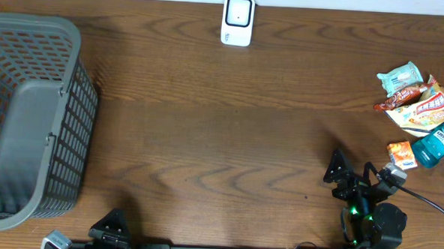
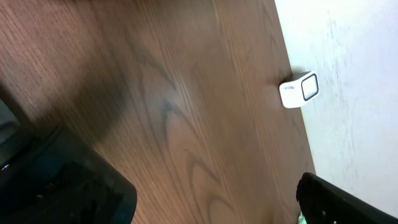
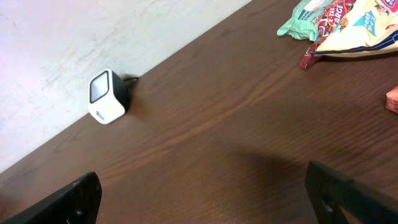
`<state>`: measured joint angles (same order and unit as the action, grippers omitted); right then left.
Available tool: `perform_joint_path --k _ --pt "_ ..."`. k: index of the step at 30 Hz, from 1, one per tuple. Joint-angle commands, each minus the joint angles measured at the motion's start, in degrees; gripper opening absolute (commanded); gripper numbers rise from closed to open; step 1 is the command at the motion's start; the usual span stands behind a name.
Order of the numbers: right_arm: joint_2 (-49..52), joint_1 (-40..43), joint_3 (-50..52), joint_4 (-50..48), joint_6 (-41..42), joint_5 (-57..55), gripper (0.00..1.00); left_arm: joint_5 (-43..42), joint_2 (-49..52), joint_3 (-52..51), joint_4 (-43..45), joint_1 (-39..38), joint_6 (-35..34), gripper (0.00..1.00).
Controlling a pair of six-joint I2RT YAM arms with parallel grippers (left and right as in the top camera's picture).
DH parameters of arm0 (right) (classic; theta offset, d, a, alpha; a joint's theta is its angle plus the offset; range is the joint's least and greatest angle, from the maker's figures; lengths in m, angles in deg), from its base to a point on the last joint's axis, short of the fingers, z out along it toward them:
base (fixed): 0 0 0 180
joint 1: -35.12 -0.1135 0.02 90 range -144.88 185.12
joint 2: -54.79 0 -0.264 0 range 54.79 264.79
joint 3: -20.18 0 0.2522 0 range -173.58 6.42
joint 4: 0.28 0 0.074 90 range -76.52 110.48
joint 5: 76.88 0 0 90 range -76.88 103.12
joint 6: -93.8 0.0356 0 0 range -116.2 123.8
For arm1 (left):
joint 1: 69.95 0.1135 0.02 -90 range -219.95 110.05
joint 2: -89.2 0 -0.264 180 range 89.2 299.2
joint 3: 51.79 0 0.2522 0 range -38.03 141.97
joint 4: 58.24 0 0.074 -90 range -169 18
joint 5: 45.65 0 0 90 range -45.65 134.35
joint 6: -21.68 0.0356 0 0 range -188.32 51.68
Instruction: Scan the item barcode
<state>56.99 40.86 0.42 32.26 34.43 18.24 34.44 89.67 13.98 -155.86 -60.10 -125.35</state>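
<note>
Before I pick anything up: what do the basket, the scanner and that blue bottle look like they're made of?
Basket: grey moulded plastic by the look, matt, with an open grid wall.
Scanner: hard white plastic shell, smooth, with a dark glossy window on its face.
Blue bottle: probably tinted see-through plastic, teal and shiny, with a printed label; it is too small in view to be sure.

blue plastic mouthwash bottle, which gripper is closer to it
Right. The right gripper sits a short way from the blue plastic mouthwash bottle; the left gripper is far off on the opposite side, near the grey plastic basket.
</note>
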Motion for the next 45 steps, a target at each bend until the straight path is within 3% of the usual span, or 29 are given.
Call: perform_joint_path --k 1,18,24,40,45 --pt "0.13 -0.15 0.33 -0.15 0.61 -0.7 0.99 0.76 -0.31 0.68 -0.11 -0.28 -0.26 0.98" --pt "-1.92 -0.17 0.81 -1.92 0.61 -0.68 0.99 0.76 -0.31 0.68 -0.11 -0.28 -0.26 0.98" --pt "-1.95 -0.17 6.03 -15.13 0.61 -0.83 0.99 0.76 -0.31 0.68 -0.11 -0.28 -0.24 0.98" --pt "-1.97 -0.22 5.7 -14.93 0.39 -1.18 0.99 0.76 -0.31 0.68 -0.11 -0.28 -0.24 0.98" --pt "-1.97 -0.2 5.7 -14.78 -2.6 -6.95 0.99 0.76 -0.31 0.68 -0.11 -0.28 -0.24 0.98"
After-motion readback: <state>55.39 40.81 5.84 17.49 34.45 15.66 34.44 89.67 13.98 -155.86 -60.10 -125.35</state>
